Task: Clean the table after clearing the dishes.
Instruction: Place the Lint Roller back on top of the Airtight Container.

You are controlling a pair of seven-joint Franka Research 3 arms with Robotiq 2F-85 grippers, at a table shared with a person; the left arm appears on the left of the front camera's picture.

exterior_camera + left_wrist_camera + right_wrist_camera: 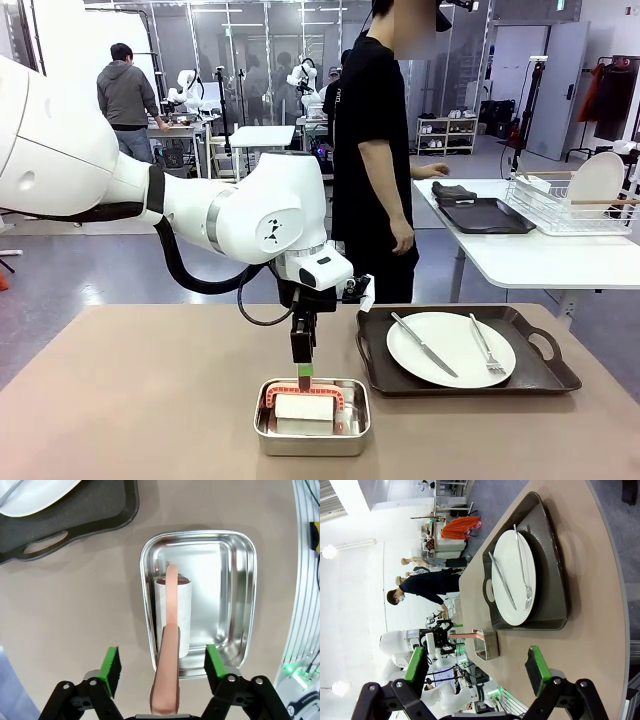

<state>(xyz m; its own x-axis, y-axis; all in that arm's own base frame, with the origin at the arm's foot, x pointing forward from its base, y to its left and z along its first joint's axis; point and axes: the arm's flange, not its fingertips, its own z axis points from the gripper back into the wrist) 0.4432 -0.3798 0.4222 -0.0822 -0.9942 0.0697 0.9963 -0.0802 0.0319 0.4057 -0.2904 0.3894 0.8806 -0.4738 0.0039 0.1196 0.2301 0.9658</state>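
Observation:
On the tan table (130, 400) a dark brown tray (540, 375) carries a white plate (450, 348) with a knife (424, 344) and fork (485, 347). In front of it stands a small steel pan (312, 420) holding a white roller with a pink frame (303, 408). My left gripper (303, 375) hangs straight above the pan. In the left wrist view it (161, 664) is open, the pink roller handle (167, 680) rising between the green pads without touching them. My right gripper (477, 667) is open and empty, well above the table beside the tray (550, 555).
A person in black (372, 150) stands at the far side, one hand on a white side table (540, 260) that holds a wire rack (570, 205) and another dark tray (485, 215). Bare tabletop lies left of the pan.

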